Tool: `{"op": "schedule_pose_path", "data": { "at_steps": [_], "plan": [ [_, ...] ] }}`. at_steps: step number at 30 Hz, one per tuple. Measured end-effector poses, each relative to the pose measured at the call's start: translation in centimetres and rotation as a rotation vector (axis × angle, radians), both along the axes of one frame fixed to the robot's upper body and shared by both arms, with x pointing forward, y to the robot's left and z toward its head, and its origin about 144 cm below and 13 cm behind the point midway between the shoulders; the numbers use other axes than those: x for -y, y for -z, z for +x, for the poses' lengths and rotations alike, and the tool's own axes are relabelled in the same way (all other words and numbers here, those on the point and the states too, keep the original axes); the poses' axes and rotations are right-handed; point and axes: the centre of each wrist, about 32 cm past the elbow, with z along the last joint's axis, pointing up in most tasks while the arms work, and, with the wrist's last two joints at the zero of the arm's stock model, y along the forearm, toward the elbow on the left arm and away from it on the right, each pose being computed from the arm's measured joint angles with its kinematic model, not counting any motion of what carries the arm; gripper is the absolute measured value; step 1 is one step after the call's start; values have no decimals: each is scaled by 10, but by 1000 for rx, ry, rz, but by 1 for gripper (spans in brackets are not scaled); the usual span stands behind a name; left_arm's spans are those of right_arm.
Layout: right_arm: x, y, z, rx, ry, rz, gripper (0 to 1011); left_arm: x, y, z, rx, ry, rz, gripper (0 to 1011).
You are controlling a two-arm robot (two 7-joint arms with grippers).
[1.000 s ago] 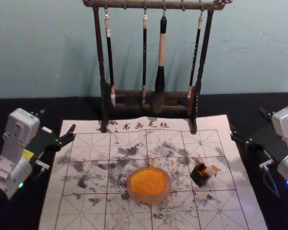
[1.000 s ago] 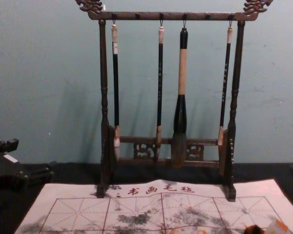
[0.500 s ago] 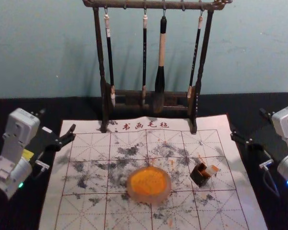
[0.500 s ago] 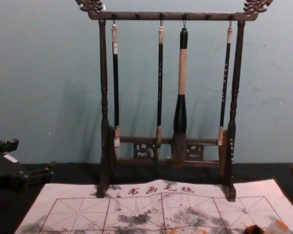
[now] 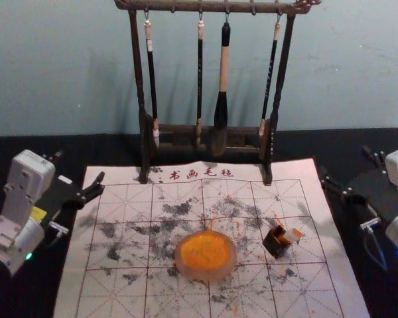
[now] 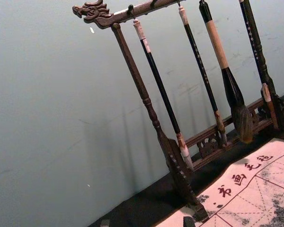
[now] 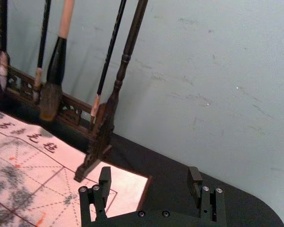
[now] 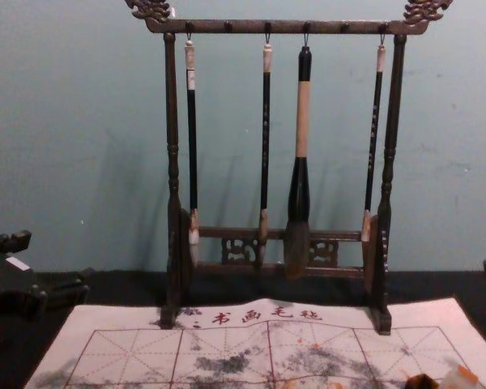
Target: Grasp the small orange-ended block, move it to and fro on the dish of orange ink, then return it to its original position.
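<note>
The small pale block (image 5: 292,235) with an orange end leans out of a small dark box (image 5: 276,243) on the right half of the sheet. Left of them lies the round dish of orange ink (image 5: 205,254). My right gripper (image 5: 345,163) is beyond the sheet's right edge, farther back than the block, its jaws apart and holding nothing; in the right wrist view the same gripper (image 7: 149,176) stands open. My left gripper (image 5: 79,169) is parked at the sheet's left edge, open. The chest view catches the block (image 8: 458,378) and the box (image 8: 422,382) at its lower right.
A wooden rack (image 5: 274,126) with several hanging brushes stands at the sheet's back edge, between the two arms. The gridded paper sheet (image 5: 119,291) is stained with black ink and has a few orange marks. Black cloth (image 5: 26,146) covers the table around it.
My right arm has risen slightly. The left arm, block, box and dish have stayed put.
</note>
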Motion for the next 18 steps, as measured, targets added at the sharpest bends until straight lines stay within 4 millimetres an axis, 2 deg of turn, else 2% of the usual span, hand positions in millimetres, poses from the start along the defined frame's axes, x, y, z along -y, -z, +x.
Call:
{"op": "schedule_pose_path", "data": {
  "at_steps": [5,15,18],
  "plan": [
    [6,-5,-9,-5,-38,32,1000,0,0,0,0,0,0,1001],
    [22,-12,-45,-21,-238,109,1000,0,0,0,0,0,0,1001],
    [23,-13,-50,-32,-283,121,1000,0,0,0,0,0,0,1001]
  ]
}}
